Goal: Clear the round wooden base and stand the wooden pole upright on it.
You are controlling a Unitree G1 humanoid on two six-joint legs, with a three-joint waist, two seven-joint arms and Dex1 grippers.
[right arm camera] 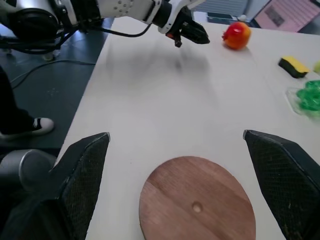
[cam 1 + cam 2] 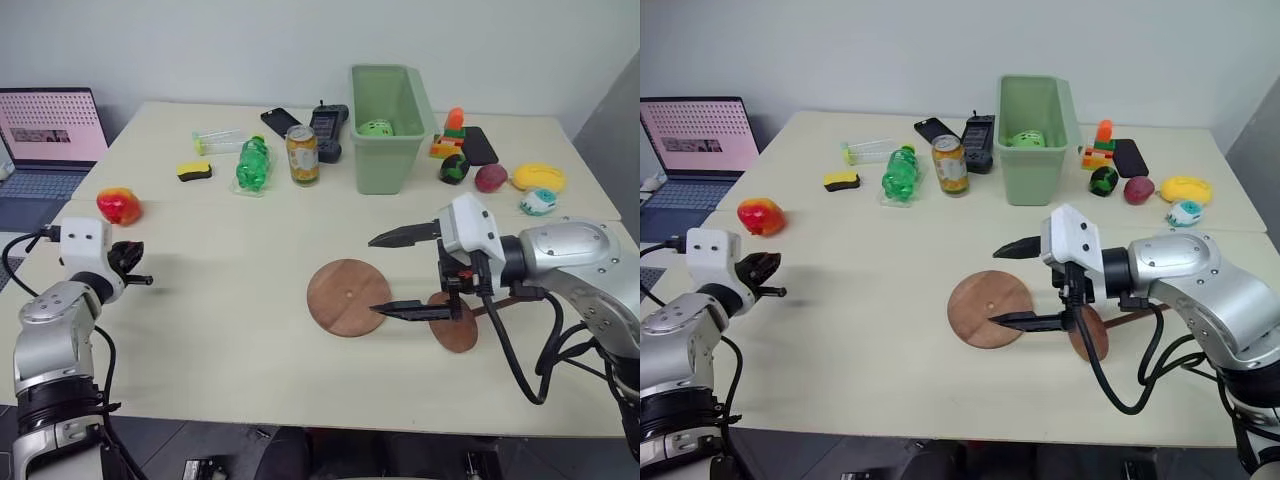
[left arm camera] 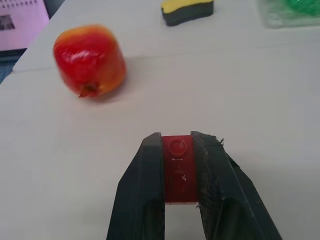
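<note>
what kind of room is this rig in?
Looks like a lab or office test area: a pale table strewn with mixed props such as a green bin, a soda can and toy fruit, with an open laptop beside it.

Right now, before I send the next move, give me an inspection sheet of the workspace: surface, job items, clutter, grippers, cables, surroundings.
Surface: pale table, bare at the near edge.
Job's things: round wooden base lies flat with nothing on it; wooden pole lies on the table beside it, its disc end tilted up on its edge near the base.
Clutter: red fruit, sponge, green bottle, can, green bin, phones and toys at the far side.
Grippers: left gripper shut, a small red piece between its fingers; right gripper open, over the base's right edge.
Cables: black cable loops under the right arm.
Surroundings: laptop at left.
</note>
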